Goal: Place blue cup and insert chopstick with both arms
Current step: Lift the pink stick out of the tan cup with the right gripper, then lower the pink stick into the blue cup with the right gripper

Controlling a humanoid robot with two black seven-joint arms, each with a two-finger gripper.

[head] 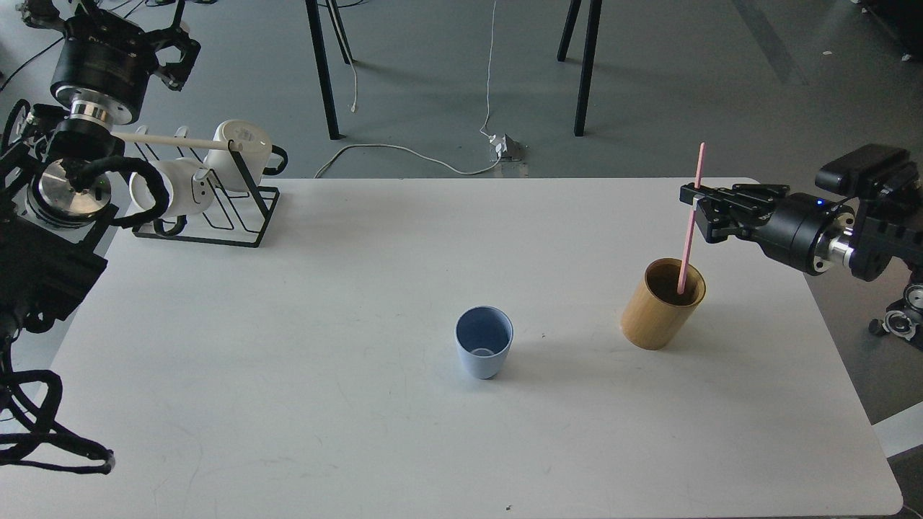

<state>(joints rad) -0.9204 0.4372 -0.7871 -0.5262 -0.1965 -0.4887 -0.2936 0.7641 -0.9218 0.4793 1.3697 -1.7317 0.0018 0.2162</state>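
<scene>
Blue cup (484, 351) mid-table (open room around), right claw (694, 204) gripping chopstick (690, 223)

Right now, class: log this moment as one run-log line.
right gripper: shut on chopstick | chopstick tip: in bamboo cylinder | blue cup: upright, empty, table centre | left gripper: raised, apart

Light-blue cup (484, 351), darker blue inside. Pink chopstick (691, 220). Tan bamboo cylinder (660, 306), dark brown inside. White table (288, 346). White mugs (238, 153) on black wire rack (241, 216). Grey floor (649, 86).
</scene>
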